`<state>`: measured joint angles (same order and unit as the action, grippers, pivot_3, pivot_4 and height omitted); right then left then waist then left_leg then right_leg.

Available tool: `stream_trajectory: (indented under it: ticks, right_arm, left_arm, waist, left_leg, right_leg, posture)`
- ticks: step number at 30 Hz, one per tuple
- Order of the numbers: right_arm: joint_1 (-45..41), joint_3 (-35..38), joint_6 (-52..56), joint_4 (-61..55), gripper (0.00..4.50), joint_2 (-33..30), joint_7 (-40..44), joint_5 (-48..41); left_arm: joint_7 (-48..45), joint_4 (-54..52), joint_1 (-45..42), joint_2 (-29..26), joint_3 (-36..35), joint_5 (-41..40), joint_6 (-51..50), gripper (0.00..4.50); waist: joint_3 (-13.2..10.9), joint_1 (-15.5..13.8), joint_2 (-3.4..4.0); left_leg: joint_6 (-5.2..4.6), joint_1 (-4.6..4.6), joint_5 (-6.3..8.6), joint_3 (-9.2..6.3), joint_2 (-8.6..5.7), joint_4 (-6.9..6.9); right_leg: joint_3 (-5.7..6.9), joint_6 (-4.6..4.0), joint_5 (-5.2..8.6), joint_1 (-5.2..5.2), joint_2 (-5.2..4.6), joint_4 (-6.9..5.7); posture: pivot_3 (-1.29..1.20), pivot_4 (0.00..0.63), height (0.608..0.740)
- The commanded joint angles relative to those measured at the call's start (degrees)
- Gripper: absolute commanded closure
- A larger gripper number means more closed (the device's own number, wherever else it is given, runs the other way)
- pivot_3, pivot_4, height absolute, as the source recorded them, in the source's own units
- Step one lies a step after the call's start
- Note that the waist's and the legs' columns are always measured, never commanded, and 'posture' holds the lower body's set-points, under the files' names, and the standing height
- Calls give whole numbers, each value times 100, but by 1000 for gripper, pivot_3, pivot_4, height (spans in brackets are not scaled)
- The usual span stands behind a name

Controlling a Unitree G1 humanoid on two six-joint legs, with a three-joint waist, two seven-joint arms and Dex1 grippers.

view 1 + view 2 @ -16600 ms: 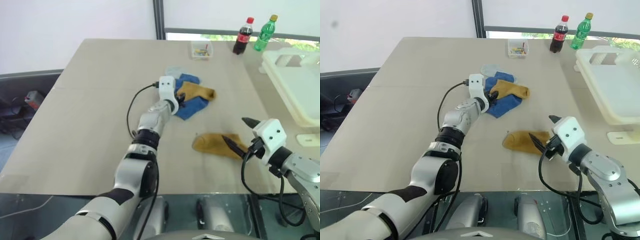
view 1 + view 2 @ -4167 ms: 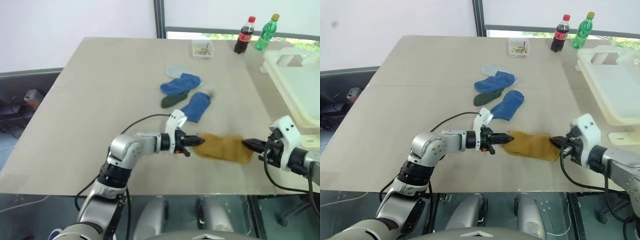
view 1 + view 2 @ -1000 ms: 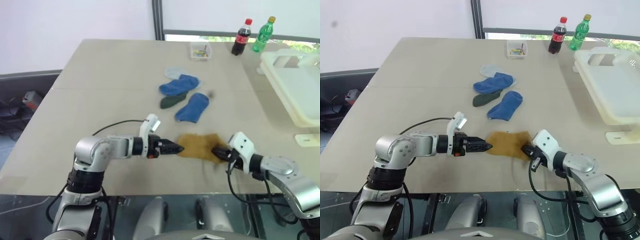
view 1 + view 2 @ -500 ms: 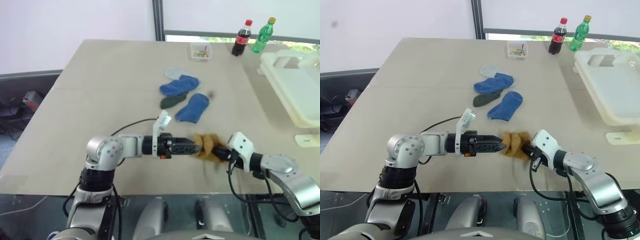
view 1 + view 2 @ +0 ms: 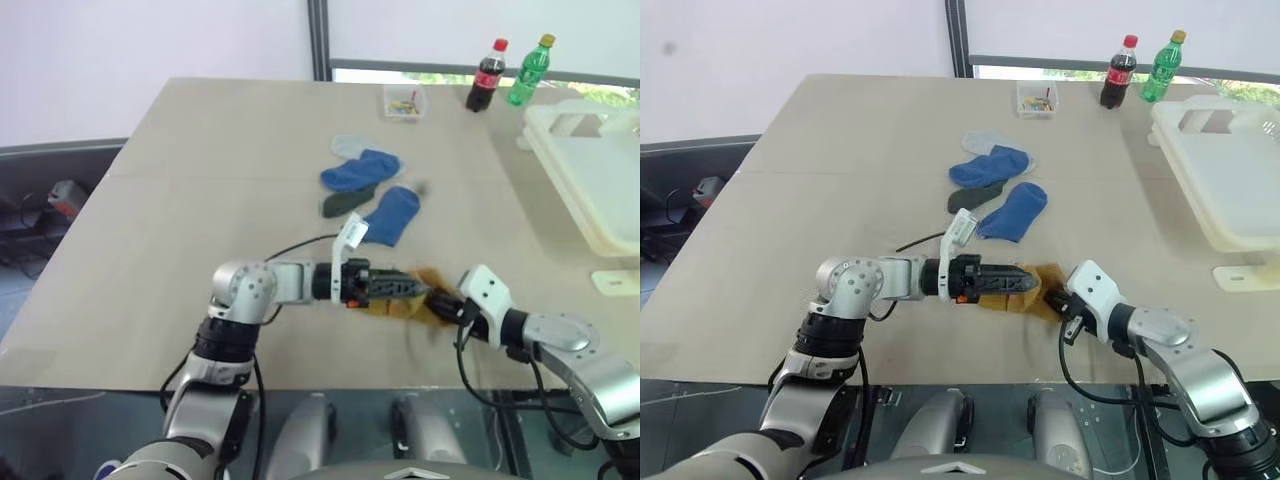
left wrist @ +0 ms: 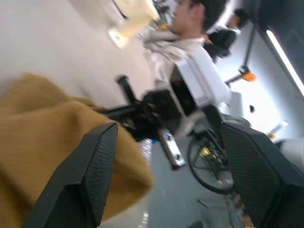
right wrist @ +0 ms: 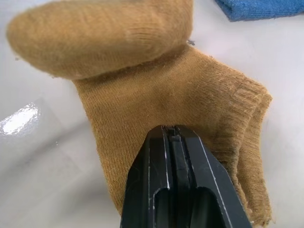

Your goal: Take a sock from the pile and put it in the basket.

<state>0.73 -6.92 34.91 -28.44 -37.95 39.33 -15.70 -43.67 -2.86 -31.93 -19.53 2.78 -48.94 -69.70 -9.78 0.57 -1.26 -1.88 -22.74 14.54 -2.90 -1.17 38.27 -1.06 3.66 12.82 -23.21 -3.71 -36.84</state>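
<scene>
Your table (image 5: pixel 180 200) takes up most of the scene, a tan surface. The basket (image 5: pixel 1225 190) sits at its far right edge, cream-white, well apart from the socks. The pile (image 5: pixel 365 185) lies mid-table: two blue socks, a dark one between them, a pale one at the far end. Nearer you, two mustard socks lie bunched together on the table between your two grippers, one end folded over itself. Your left gripper (image 5: pixel 1025 282) reaches in level from the left, fingers (image 6: pixel 92 175) spread wide, with the socks' folded bulk against the inside of one. Your right gripper (image 7: pixel 173 137) has its fingers pressed together at the socks' other end; whether cloth is pinched you cannot tell. Two bottles (image 5: pixel 505 75) and a small clear box (image 5: pixel 403 100) stand at the far edge.
</scene>
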Motion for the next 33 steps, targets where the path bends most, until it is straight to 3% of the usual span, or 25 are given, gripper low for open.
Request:
stream_trajectory:
  ticks: [1,6,10,17,33]
  right_arm:
    - [106,-60,126,44,4360,-7,-59,63]
    - [107,-116,83,97,4360,54,-110,79]
    - [76,-154,68,138,4360,81,-112,86]
    - [-8,-199,73,176,4360,107,-83,106]
    - [-25,-154,181,61,4360,63,-73,39]
  left_arm:
    - [-36,-584,376,-713,-51,518,567,820]
    - [-197,-963,866,-1389,412,1003,908,820]
    - [-263,-1040,895,-1407,511,876,709,820]
    - [116,-643,520,-775,297,413,-332,820]
    - [153,131,95,548,-246,-238,-707,820]
  waist:
    - [-1,12,2]
    - [-1,-49,0]
    - [-1,-66,0]
    - [-2,-23,-2]
    - [-2,8,-2]
  left_leg:
    - [0,0,0,3,0,-4]
    - [0,-4,0,1,-3,-5]
    - [0,-1,0,1,-1,-2]
    - [-1,-2,0,1,0,0]
    - [0,-1,0,-1,1,1]
  right_leg:
    - [-3,0,0,-2,0,0]
    - [1,-17,9,-3,-12,7]
    - [4,-22,13,0,-15,6]
    - [7,2,0,-1,-7,4]
    - [7,1,0,0,-2,2]
  posture:
    - [0,150,740]
    - [0,150,740]
    - [0,150,740]
    - [0,150,740]
    - [0,150,740]
